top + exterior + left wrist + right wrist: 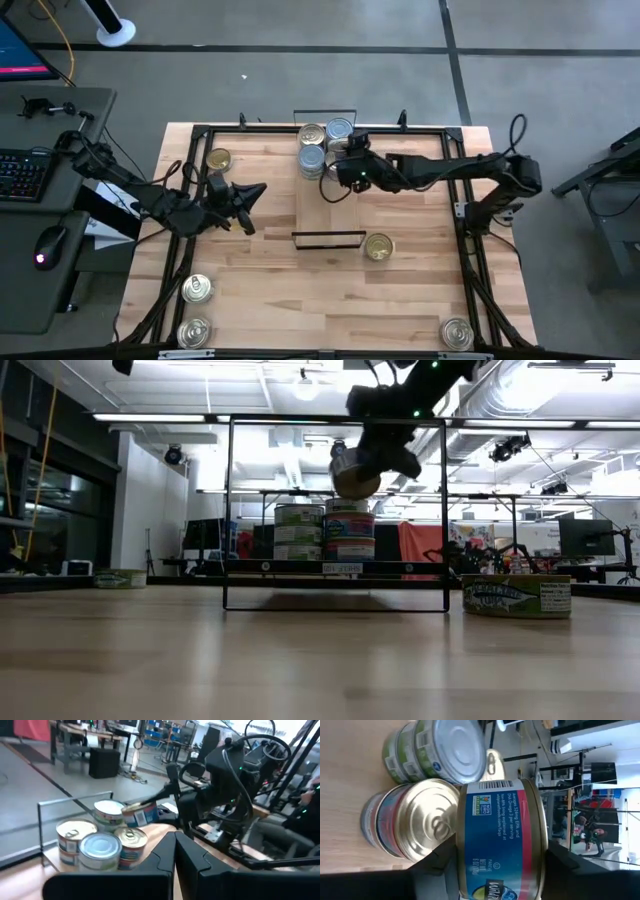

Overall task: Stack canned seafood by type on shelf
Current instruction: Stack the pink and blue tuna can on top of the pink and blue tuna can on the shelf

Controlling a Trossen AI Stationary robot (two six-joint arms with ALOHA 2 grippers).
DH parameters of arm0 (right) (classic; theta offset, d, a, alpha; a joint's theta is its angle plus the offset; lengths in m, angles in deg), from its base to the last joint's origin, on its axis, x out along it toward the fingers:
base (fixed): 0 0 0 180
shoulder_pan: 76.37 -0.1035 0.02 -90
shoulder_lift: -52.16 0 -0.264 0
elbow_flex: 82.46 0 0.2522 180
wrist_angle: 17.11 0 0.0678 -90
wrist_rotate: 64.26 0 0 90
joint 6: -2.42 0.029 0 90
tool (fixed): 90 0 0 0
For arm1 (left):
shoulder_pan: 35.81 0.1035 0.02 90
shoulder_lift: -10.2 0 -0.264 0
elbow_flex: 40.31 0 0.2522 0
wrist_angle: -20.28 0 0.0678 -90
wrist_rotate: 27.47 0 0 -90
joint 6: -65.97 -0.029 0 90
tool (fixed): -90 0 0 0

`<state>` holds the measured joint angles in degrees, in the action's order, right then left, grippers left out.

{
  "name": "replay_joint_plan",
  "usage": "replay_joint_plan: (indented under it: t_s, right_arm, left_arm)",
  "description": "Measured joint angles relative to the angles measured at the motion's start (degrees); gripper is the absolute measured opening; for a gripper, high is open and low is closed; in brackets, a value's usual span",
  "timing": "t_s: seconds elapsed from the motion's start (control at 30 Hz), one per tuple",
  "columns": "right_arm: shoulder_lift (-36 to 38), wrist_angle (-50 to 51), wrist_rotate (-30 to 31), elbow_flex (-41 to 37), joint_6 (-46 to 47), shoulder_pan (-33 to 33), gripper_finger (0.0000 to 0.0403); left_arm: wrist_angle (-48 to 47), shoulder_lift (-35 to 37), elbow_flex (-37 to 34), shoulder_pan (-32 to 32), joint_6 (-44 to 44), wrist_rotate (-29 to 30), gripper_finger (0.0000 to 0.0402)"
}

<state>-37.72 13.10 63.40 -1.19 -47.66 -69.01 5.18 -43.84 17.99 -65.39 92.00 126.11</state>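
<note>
The shelf [330,212] is a narrow wood plank with black wire end frames, lying in the middle of the table. Stacks of canned seafood [318,148] stand on its far end, some silver-topped with green labels [440,755], some gold-topped with red-blue labels [415,820]. My right gripper [340,172] hangs just above these stacks [335,535], shut on one red-blue tin [355,472]. My left gripper [255,190] is shut on nothing, left of the shelf, pointing toward it. My right gripper pinches the red-blue tin [500,840] between its two fingers, one finger [437,862] on each flat end, the label wall facing the wrist camera. The fingers slant down from the table's right side. The tin is lifted clear and tilted above the stacks.
Loose tins lie on the table: one at the far left [218,159], one right of the shelf's near end [378,247], two at the near left [197,289] [193,333], one at the near right [456,333]. Bare tabletop lies on both sides of the plank.
</note>
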Motion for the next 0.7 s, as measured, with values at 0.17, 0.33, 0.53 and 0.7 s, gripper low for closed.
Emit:
replay_joint_plan:
  t_s: [0.17, 0.33, 0.53, 0.7]
  right_arm:
    - [-3.8, -1.6, 1.2, 0.0, -1.8, 0.0, 0.0168]
    - [-5.2, -1.3, 1.9, 0.0, -1.2, 0.0, 0.0168]
    - [-5.1, -1.2, 1.9, 0.0, 1.0, -0.5, 0.0168]
    - [-5.1, -1.3, 1.6, 0.0, 1.6, -1.3, 0.0218]
  left_arm:
    - [0.0, 0.0, 0.0, 0.0, -3.9, 0.1, 0.0000]
    - [-0.1, 0.3, 0.0, 0.0, -5.1, 0.0, 0.0000]
    - [-0.1, 1.0, 0.0, 0.0, -5.3, -0.3, 0.0000]
    - [-0.4, 1.6, 0.0, 0.0, -5.3, -0.5, 0.0000]
